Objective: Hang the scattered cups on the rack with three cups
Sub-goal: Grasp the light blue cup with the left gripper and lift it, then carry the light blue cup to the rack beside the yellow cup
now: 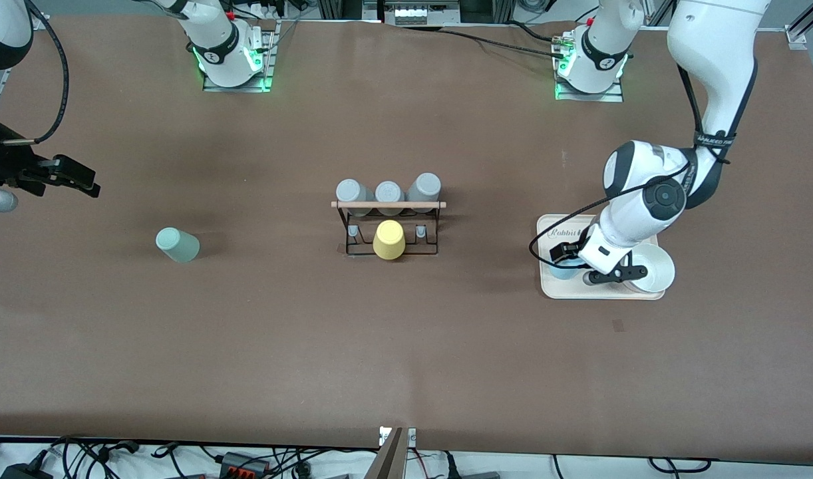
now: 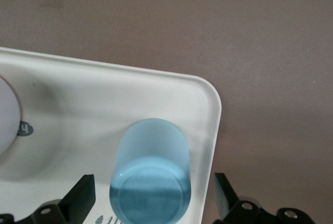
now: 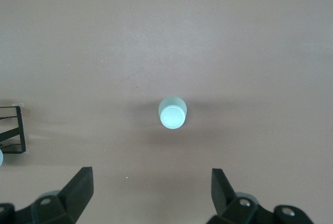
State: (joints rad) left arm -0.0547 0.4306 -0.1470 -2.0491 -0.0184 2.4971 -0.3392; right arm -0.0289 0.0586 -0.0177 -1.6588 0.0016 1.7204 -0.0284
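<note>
Left gripper (image 1: 579, 269) is low over the beige tray (image 1: 603, 293) at the left arm's end of the worktop (image 1: 406, 346). Its jaws are spread wide. In the left wrist view the two black fingers (image 2: 80, 198) stand one on each side of the light blue cup (image 2: 151, 174) with clear gaps to it, so nothing is gripped. The blue cup sits on the tray close to a rounded tray corner (image 2: 210, 91), directly under the gripper; whether its closed or open end faces up cannot be told. A white bowl (image 1: 652, 268) shares the tray, just beside the gripper, toward the tray end away from the rack.

Right gripper (image 1: 70, 176) is in the air over bare worktop at the right arm's end, fingers parted and holding nothing; both fingertips (image 3: 80, 190) show wide apart in the right wrist view. The pale sage green cup (image 1: 177, 245) stands upside down on the worktop, flat base up, well apart from this gripper and lying between it and the rack. In the right wrist view the green cup (image 3: 173, 113) is centred ahead of the open fingers, untouched.

The rack (image 1: 388, 229) stands mid-worktop, well apart from both grippers, with its wooden rod (image 1: 388, 205) across the top. Three grey cups (image 1: 388, 191) sit in a row at the rod. One yellow cup (image 1: 389, 240) is inverted on the rack's row nearer the front camera, between two bare pegs (image 1: 420, 231).
</note>
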